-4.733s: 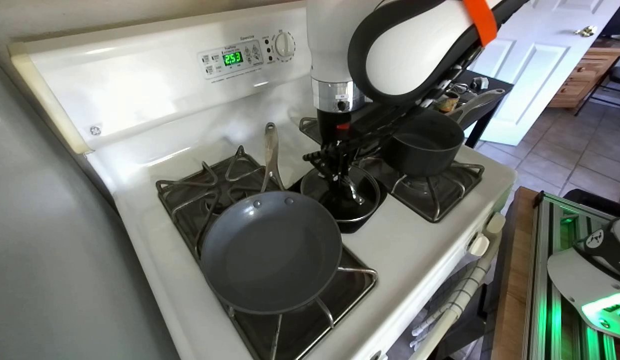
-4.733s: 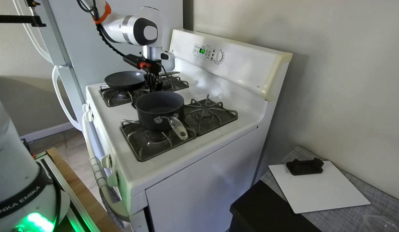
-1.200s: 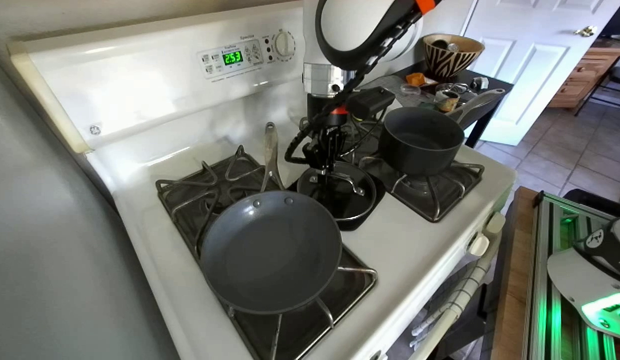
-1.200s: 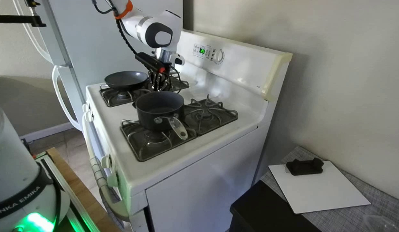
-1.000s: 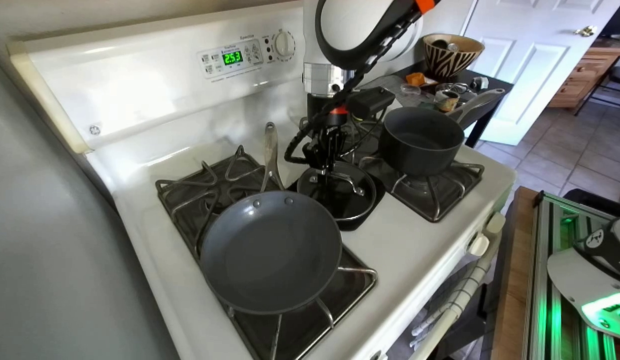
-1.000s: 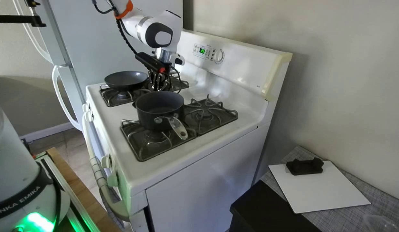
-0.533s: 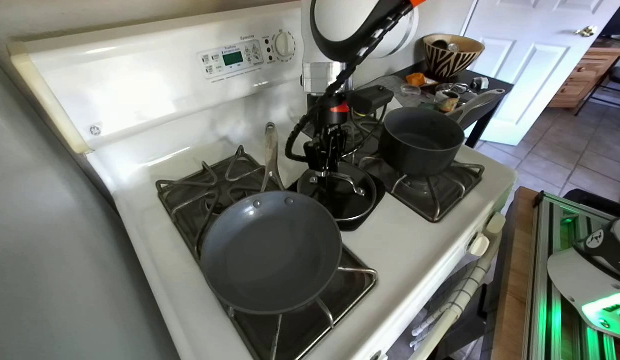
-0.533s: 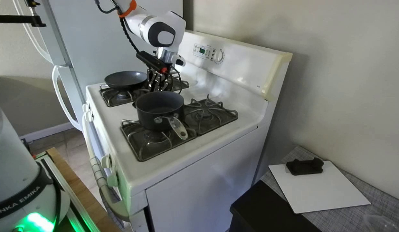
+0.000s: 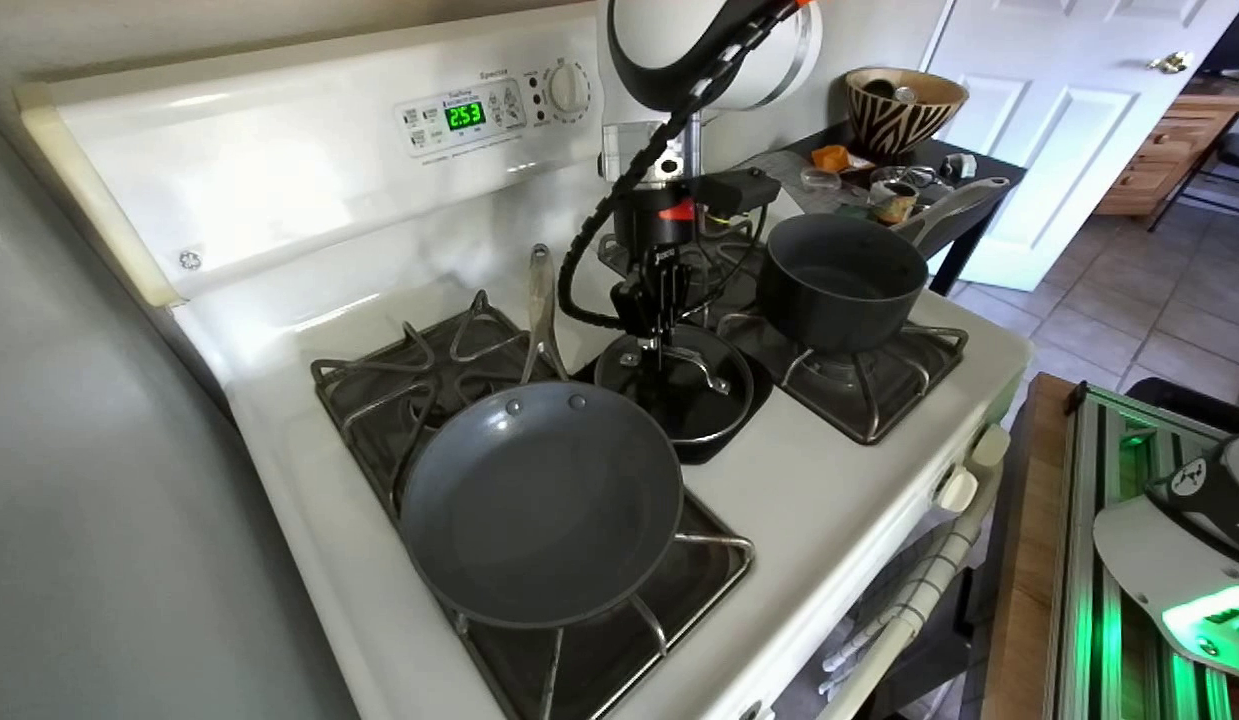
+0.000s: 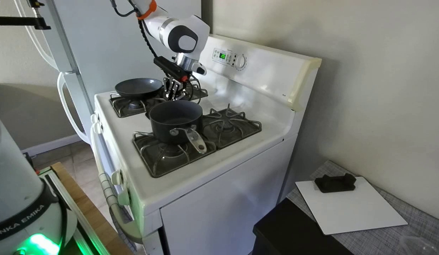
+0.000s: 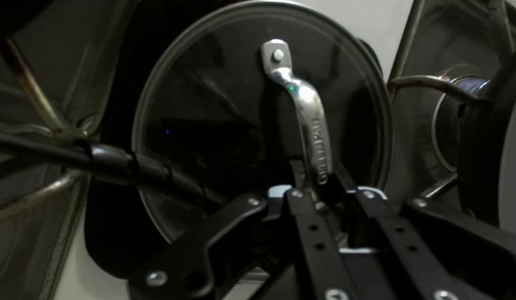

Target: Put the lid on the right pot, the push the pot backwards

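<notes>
So the gripper (image 11: 320, 173) points down at the lid (image 11: 237, 125), fingers (image 11: 300, 206) either side of its metal handle (image 11: 316, 125). Makes sense, it's about the only pinchable bit on smooth glass. Can't tell if it's clamped on or just straddling. It's near one end of the arch, so imo the lid could tip if lifted like that. Lid looks level over some black thing (image 11: 110, 246) in the middle of the stove (image 9: 809, 480), so I'd say step one isn't done yet. Next out, the frying pan (image 9: 544, 500) aims its own handle (image 9: 541, 300) at the back panel (image 9: 309, 170), probably to keep it out of the way. The saucepan (image 9: 844, 295) sits uncovered on the front burner (image 10: 171, 150), its long handle (image 9: 954, 212) sticking out past the side, which leaves the opening easy to reach from above. Behind it is the rear burner (image 10: 225, 125), my bet for where the push ends. Way off, a patterned bowl (image 9: 904, 115) sits on a dark table (image 9: 994, 168).
</notes>
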